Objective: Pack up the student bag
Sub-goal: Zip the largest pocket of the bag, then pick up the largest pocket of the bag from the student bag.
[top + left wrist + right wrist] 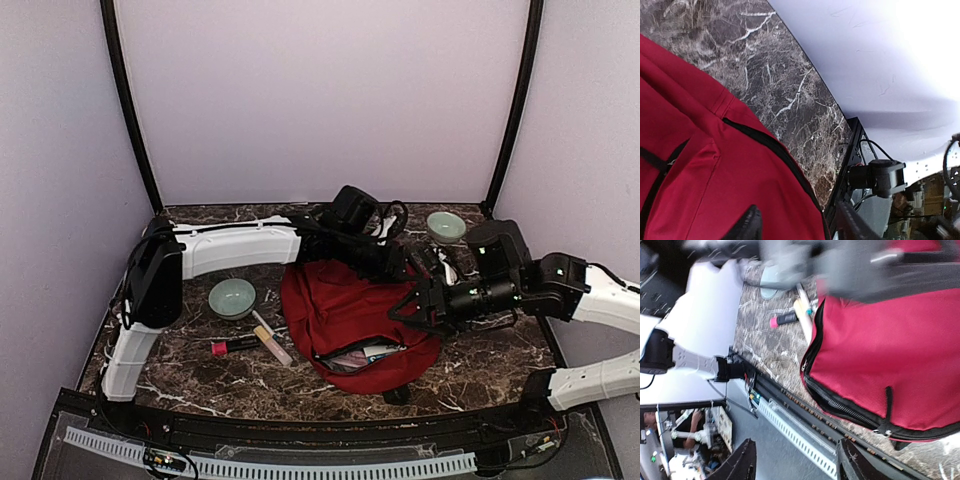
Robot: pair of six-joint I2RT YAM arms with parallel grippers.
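Left pincer (800,227) parted and empty, right pincer (797,462) parted and empty, both reaching inward

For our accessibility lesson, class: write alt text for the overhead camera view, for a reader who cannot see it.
A large soft dark-red fabric backpack lies on a dark marble table, a zip pocket open, with the white-and-black left arm reaching its far side and the right arm reaching over its right side. Left of it sit a pale green bowl and a pink-capped black marker.
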